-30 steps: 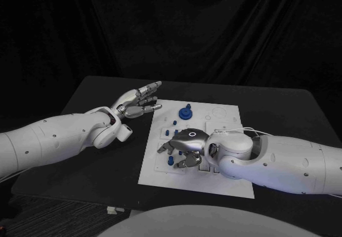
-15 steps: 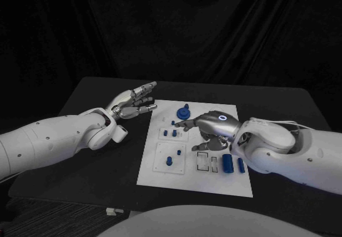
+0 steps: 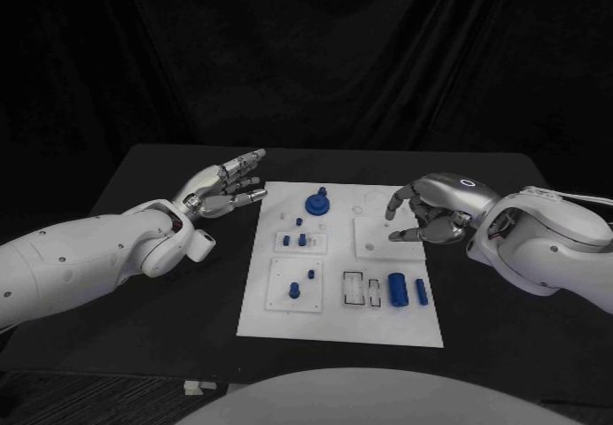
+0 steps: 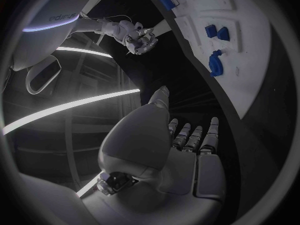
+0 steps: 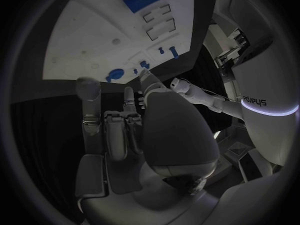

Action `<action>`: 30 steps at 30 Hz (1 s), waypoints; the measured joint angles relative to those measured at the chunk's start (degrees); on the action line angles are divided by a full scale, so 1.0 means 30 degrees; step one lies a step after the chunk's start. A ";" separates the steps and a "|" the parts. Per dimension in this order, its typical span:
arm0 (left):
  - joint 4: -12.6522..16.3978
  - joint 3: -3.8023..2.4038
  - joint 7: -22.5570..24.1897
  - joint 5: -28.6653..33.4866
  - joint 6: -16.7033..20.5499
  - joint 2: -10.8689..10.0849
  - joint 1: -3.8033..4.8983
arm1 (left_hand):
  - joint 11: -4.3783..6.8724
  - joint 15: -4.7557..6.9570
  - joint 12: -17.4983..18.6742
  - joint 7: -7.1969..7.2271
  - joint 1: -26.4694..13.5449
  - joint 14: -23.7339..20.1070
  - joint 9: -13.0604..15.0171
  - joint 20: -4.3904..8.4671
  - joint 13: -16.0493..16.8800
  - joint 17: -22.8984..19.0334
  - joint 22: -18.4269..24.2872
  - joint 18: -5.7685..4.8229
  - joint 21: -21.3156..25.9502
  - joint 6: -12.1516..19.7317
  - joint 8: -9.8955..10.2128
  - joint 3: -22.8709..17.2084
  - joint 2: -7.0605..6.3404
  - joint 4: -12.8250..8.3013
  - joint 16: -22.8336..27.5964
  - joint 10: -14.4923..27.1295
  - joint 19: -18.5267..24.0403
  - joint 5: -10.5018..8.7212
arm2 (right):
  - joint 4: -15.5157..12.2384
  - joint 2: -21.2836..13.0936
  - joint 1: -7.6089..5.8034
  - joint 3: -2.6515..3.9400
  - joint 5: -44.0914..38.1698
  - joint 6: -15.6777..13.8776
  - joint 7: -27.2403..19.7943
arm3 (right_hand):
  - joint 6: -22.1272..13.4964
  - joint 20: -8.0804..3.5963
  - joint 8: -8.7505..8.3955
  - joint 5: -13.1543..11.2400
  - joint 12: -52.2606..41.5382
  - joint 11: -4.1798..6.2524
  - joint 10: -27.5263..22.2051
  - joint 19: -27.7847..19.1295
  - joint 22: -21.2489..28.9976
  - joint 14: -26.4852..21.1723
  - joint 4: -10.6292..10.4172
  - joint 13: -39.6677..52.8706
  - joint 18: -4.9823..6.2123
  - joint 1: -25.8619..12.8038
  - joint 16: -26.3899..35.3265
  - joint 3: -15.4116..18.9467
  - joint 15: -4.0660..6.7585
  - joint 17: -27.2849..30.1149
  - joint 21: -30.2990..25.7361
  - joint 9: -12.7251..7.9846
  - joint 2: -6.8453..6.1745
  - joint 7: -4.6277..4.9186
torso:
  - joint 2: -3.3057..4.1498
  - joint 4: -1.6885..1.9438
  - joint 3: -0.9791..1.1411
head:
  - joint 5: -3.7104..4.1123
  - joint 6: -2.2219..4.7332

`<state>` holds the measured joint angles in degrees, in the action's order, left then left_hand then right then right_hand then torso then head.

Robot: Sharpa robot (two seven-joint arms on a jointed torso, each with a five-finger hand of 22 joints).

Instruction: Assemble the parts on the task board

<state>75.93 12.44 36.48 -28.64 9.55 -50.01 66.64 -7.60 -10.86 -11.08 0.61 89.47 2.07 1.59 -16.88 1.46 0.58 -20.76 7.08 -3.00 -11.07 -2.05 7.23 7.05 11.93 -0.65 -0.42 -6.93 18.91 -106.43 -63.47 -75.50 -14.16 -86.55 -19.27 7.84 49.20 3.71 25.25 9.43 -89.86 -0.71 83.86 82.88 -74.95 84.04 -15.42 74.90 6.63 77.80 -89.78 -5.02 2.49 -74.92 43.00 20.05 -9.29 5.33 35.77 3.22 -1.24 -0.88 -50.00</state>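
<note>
The white rectangular task board (image 3: 343, 323) lies in the middle of the black table (image 3: 153, 301). At about 12 o'clock on the board stands a round blue knobbed part (image 3: 315, 206). Just below it, toward 10 o'clock, a few small blue pegs (image 3: 292, 240) stand in a raised white square. At roughly 7 o'clock two blue pegs stand in another raised square. Toward 5 o'clock two blue cylinders (image 3: 409, 289) lie side by side next to pale rectangular slots (image 3: 361, 290).

The left silver many-fingered hand (image 3: 228, 188) hovers at 10 o'clock just off the board's far-left corner, fingers stretched out and apart, holding nothing; the left wrist view shows the same flat palm (image 4: 164, 150) beside the board's edge.

The right silver many-fingered hand (image 3: 430, 212) sits at 2 o'clock over the board's right edge, fingers loosely curled and pointing down toward a raised white square (image 3: 384, 239), with nothing visibly in them.
</note>
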 measured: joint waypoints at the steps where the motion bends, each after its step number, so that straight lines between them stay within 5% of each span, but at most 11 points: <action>1: 0.0011 0.0000 0.0000 0.0000 0.0003 -0.0020 -0.0001 | 0.0000 0.0000 0.0000 0.0000 0.0000 0.0000 0.0000 0.0000 -0.0001 0.0000 0.0026 0.0001 0.0000 0.0000 0.0000 0.0000 0.0000 0.0000 0.0000 0.0000 0.0000 0.0000 | 0.0026 -0.0095 0.0049 -0.0001 0.0075 0.0213 0.0280 | 0.0234 -0.0092 0.0016 0.0001 0.0000 0.0055 0.0055 0.0207 0.0000 -0.0026 -0.0203 0.0017 0.0008 -0.0697 -0.0028 0.0105 0.0031 -0.0011 0.0877 0.0081 -0.0017 -0.0078 | -0.0009 -0.0007 -0.0004 | 0.0020 0.0000; 3: 0.0020 0.0000 0.0001 0.0000 0.0009 -0.0065 -0.0008 | 0.0000 0.0000 0.0001 0.0000 0.0000 0.0000 -0.0001 0.0000 0.0000 -0.0001 0.0030 0.0002 0.0000 0.0000 0.0000 0.0000 0.0000 0.0000 0.0000 0.0000 0.0001 0.0000 | 0.0049 -0.0214 0.0181 -0.0003 0.0197 0.0663 0.0865 | 0.0870 -0.0245 -0.0235 0.0086 0.0000 0.0072 0.0072 0.0360 0.0001 -0.0027 -0.0437 0.0017 -0.0320 -0.2529 -0.0029 0.0187 0.0030 -0.0011 0.2709 0.0155 -0.0086 -0.0186 | -0.0027 -0.0022 -0.0013 | 0.0048 0.0000; 8: 0.0031 0.0000 0.0004 0.0000 0.0017 -0.0080 -0.0073 | 0.0000 0.0000 0.0001 0.0000 0.0001 0.0000 -0.0002 0.0000 -0.0001 -0.0002 0.0067 0.0000 0.0000 0.0000 0.0000 0.0000 0.0000 0.0000 0.0000 0.0000 0.0001 0.0000 | 0.0096 -0.0342 0.0594 -0.0028 0.0388 0.2270 0.2880 | 0.2071 -0.0245 -0.0987 0.0613 0.0000 0.0070 0.0069 0.0360 0.0002 -0.0024 -0.0520 0.0016 -0.0284 -0.6642 -0.0028 0.0490 0.0048 -0.0010 0.4403 0.0276 -0.0054 -0.0304 | -0.0081 -0.0123 -0.0035 | 0.0095 0.0000; 11: 0.0063 0.0000 0.0007 0.0000 0.0017 -0.0052 -0.0085 | 0.0001 0.0000 0.0001 0.0000 0.0001 0.0000 -0.0002 0.0000 0.0000 -0.0002 0.0067 0.0000 0.0001 0.0000 0.0000 0.0000 0.0000 0.0000 0.0000 -0.0001 0.0001 0.0000 | 0.0147 -0.0317 0.0759 -0.0029 0.0442 0.3073 0.3968 | 0.3700 -0.0453 -0.1197 0.0161 0.0000 0.0397 0.0037 0.0367 0.0003 -0.0011 -0.0555 0.0015 -0.0284 -0.8426 -0.0028 0.0399 0.0426 -0.0009 0.4953 0.0520 0.0125 -0.0720 | -0.0084 -0.0141 -0.0020 | 0.0229 0.0000; 14: 0.0073 -0.0001 0.0008 0.0000 0.0017 -0.0054 -0.0112 | 0.0001 0.0000 0.0001 0.0000 0.0001 0.0000 -0.0002 0.0000 -0.0001 -0.0002 0.0096 0.0000 0.0001 0.0000 0.0000 0.0000 0.0000 0.0000 0.0000 0.0000 0.0001 0.0075 | 0.0149 -0.0253 0.0885 -0.0029 0.0487 0.3543 0.4729 | 0.5013 -0.0830 -0.1254 -0.0203 0.0000 0.0580 0.0095 0.0392 0.0003 -0.0019 -0.0499 0.0014 -0.0281 -0.8656 -0.0028 0.0143 0.0900 -0.0008 0.5651 0.0681 0.0339 -0.1065 | -0.0084 -0.0141 -0.0004 | 0.0304 0.0000; 16: 0.0080 -0.0001 0.0008 0.0000 0.0017 -0.0067 -0.0124 | 0.0001 0.0000 0.0001 0.0000 0.0001 0.0000 -0.0003 0.0000 -0.0001 -0.0003 0.0096 0.0001 0.0001 0.0000 0.0000 0.0000 -0.0001 0.0000 0.0000 0.0000 0.0001 0.0075 | 0.0122 -0.0229 0.0936 -0.0029 0.0518 0.3767 0.5180 | 0.5439 -0.0830 -0.1456 -0.0301 0.0000 0.0682 -0.0007 0.0392 0.0004 -0.0019 -0.0499 0.0013 -0.0588 -0.8676 -0.0028 0.0143 0.0900 -0.0008 0.6148 0.0723 0.0360 -0.1168 | -0.0086 -0.0154 -0.0002 | 0.0306 0.0000; 22: 0.0085 -0.0001 0.0007 0.0000 0.0014 -0.0078 -0.0136 | -0.0064 -0.0064 0.0003 -0.0028 -0.0022 0.0275 -0.0003 0.0001 -0.0001 0.0095 0.0141 0.0000 0.0001 -0.0028 0.0000 0.0000 0.0174 -0.0001 -0.0096 -0.0067 0.0002 0.0075 | -0.0098 -0.0073 0.1008 -0.0025 0.0606 0.4234 0.6122 | 0.6396 -0.0830 -0.1597 -0.0577 0.0000 0.0924 0.0031 0.0392 0.0005 -0.0019 -0.0443 0.0012 -0.0584 -0.8828 -0.0028 0.0088 0.0899 -0.0007 0.7788 0.0972 0.0512 -0.1456 | -0.0093 -0.0168 -0.0004 | 0.0304 0.0000; 27: 0.0069 -0.0001 0.0001 0.0000 0.0013 -0.0066 -0.0149 | -0.0064 -0.0135 0.0003 -0.0069 -0.0022 0.0345 -0.0001 0.0000 -0.0001 0.0109 0.0171 0.0000 0.0001 -0.0068 0.0000 0.0000 0.0174 0.0000 -0.0098 -0.0067 0.0002 0.0075 | -0.0149 0.0171 0.1084 -0.0018 0.0906 0.4676 0.6705 | 0.6740 -0.0968 -0.1954 -0.0577 0.0001 0.0923 0.0031 0.0396 0.0007 -0.0030 -0.0439 0.0011 -0.0580 -0.9438 -0.0027 -0.0075 0.1053 -0.0006 0.8032 0.1135 0.1123 -0.1506 | -0.0101 -0.0146 -0.0022 | 0.0363 0.0000; 30: 0.0063 -0.0001 -0.0003 0.0000 0.0011 -0.0054 -0.0150 | -0.0064 -0.0135 0.0004 -0.0068 -0.0022 0.0346 0.0013 0.0001 -0.0001 0.0109 0.0172 0.0000 0.0001 -0.0069 0.0000 0.0000 0.0174 0.0000 -0.0098 -0.0067 0.0002 0.0075 | -0.0149 0.0313 0.1159 -0.0018 0.1191 0.4920 0.6967 | 0.7063 -0.1096 -0.1990 -0.0577 0.0001 0.1061 0.0027 0.0388 0.0007 -0.0011 -0.0341 0.0010 -0.0889 -0.9294 -0.0027 -0.0173 0.1169 -0.0006 0.8635 0.1322 0.1452 -0.1634 | -0.0103 -0.0137 -0.0024 | 0.0383 0.0000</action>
<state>76.12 12.44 36.47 -28.64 9.58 -50.17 66.19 -7.80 -11.27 -11.07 0.41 89.41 3.11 1.63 -16.88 1.45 0.91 -20.24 7.08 -2.99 -11.27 -2.05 7.23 7.57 11.93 -0.94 -0.62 -6.92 19.14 -106.88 -62.53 -72.03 -14.22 -82.98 -4.51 28.74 70.39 0.42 19.28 7.70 -89.86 2.48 83.94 84.04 -74.93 84.01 -16.44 74.93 3.97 49.92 -89.86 -5.54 5.99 -74.93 68.90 24.02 -4.93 0.43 35.46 2.81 -1.31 0.27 -50.00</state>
